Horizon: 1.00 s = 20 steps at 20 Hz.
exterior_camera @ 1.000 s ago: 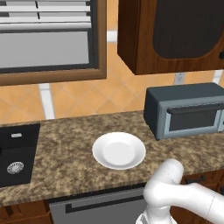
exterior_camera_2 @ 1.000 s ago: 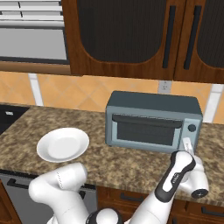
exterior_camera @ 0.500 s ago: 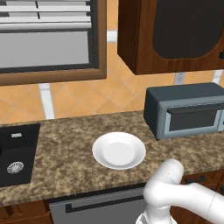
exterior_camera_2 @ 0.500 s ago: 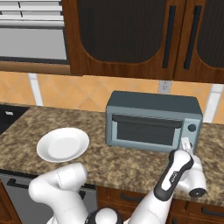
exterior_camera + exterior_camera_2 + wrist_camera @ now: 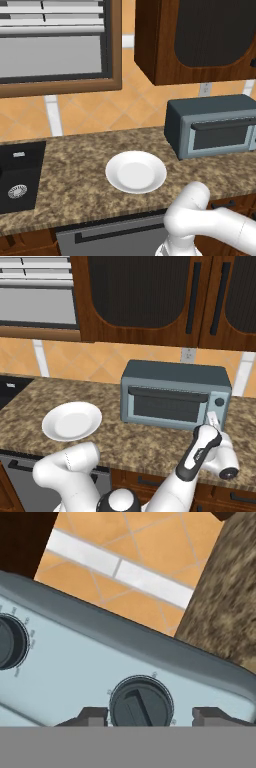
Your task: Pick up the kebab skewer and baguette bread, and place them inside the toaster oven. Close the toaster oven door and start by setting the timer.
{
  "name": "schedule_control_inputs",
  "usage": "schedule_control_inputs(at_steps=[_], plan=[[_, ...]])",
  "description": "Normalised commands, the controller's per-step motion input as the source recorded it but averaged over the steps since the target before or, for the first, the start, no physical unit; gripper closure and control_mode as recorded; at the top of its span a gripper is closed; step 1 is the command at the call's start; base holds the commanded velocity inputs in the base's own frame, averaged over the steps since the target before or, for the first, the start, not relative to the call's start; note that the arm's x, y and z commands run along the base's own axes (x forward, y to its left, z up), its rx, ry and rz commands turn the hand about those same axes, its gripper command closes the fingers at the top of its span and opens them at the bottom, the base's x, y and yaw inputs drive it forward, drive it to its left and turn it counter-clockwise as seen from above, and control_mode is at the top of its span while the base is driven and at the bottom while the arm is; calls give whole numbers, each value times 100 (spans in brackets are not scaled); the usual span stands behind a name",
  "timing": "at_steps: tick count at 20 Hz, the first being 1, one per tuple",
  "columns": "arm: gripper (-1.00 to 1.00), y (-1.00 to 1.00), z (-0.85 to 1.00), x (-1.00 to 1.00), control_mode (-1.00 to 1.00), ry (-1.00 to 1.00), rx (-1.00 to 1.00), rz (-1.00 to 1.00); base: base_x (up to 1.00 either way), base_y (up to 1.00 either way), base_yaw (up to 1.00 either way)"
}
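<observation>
The toaster oven (image 5: 210,127) (image 5: 175,393) stands on the counter with its door (image 5: 167,406) closed. In the right base view my gripper (image 5: 212,418) presses against the oven's right control panel. In the hand view my gripper (image 5: 150,714) has a dark fingertip on each side of the lower round knob (image 5: 141,704), open around it. A second knob (image 5: 10,642) (image 5: 219,402) sits further along the panel. The kebab skewer and the baguette bread are out of view.
A white plate (image 5: 136,172) (image 5: 71,421) lies bare on the granite counter left of the oven. A black sink (image 5: 17,175) is at the far left. Dark wooden wall cabinets (image 5: 150,301) hang above the oven.
The jaws stand open around the lower knob. The arm has barely shifted, and the oven and plate stand as before.
</observation>
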Motion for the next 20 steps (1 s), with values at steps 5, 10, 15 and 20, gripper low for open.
schedule_control_inputs(at_steps=[5, 10, 15, 20], plan=[[100, 0, 50, 1, -100, 0, -5, 14, 0, 0, 0], [100, 0, 58, 16, -100, 0, -8, 10, 0, 0, 0], [100, 4, 59, 25, -100, 0, -13, 6, 0, 0, 0], [100, 11, 56, 17, -100, 0, -16, 1, 0, 0, 0]])
